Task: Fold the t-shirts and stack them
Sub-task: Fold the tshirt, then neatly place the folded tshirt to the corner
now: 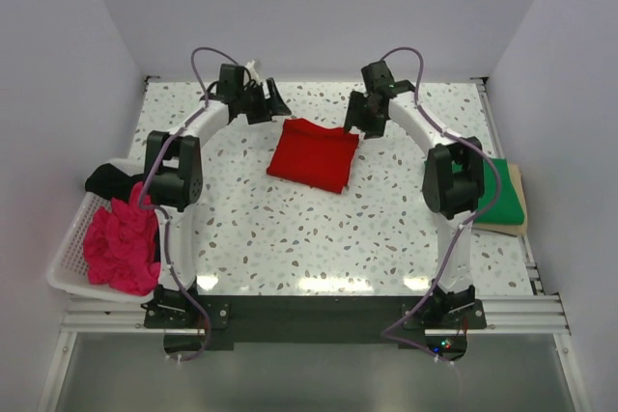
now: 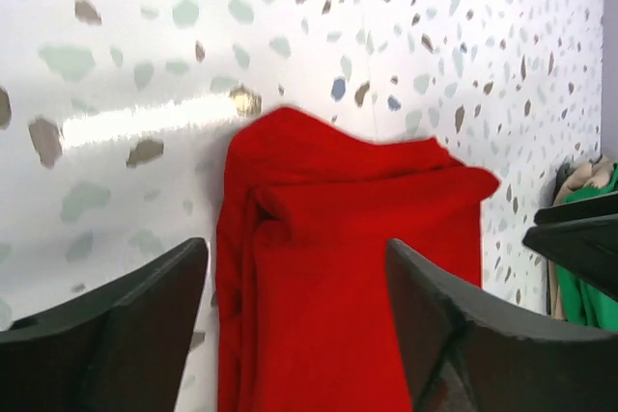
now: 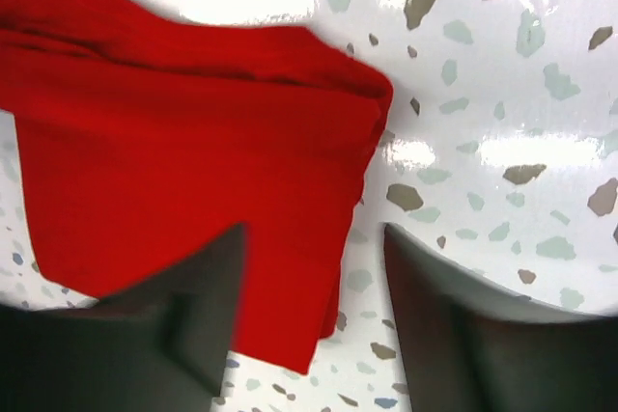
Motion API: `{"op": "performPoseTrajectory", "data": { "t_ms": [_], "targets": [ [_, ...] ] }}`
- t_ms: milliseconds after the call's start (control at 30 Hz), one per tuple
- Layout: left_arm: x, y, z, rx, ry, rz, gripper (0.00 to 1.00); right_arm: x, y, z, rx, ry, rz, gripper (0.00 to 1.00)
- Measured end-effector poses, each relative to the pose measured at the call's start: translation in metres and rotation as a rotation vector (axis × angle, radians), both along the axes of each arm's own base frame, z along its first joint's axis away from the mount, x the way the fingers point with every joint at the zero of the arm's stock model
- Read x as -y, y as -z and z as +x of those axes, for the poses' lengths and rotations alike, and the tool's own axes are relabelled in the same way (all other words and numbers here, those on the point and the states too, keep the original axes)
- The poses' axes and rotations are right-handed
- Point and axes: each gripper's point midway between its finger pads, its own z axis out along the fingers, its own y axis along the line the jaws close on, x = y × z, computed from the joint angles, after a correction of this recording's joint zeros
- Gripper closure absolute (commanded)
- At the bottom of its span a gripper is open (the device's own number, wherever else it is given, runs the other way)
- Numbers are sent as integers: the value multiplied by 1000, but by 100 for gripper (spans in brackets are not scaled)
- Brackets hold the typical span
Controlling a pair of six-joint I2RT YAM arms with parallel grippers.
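Between spread, empty left gripper (image 2: 294, 258) and right gripper (image 3: 314, 238): folded bright red cloth t-shirt (image 1: 312, 156), likely limp, light; pinch layered edges.

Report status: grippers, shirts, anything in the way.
Left gripper and right gripper open, empty. Bright red cloth t-shirt folded, mid-table. Magenta pink crumpled t-shirt in white slotted plastic basket. Nothing blocking.

No text, label, brand, number or sign can be read anywhere.

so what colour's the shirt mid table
The shirt is bright red, clearest in top view.
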Motion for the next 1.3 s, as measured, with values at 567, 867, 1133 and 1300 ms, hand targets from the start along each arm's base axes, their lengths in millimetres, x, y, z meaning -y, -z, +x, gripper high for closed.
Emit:
{"op": "performPoseTrajectory", "data": {
  "t_ms": [567, 867, 1133, 1300],
  "targets": [
    [-8, 26, -17, 33, 66, 40, 29, 4, 46, -40, -67, -51, 222, 16],
    [-9, 58, -49, -52, 114, 44, 42, -17, 59, -58, -94, -73, 382, 16],
    [-10, 69, -61, -90, 124, 53, 75, -25, 59, -62, -56, -81, 459, 16],
    [-11, 75, -67, -105, 131, 56, 84, -27, 59, -59, -12, -80, 485, 17]
  ]
}}
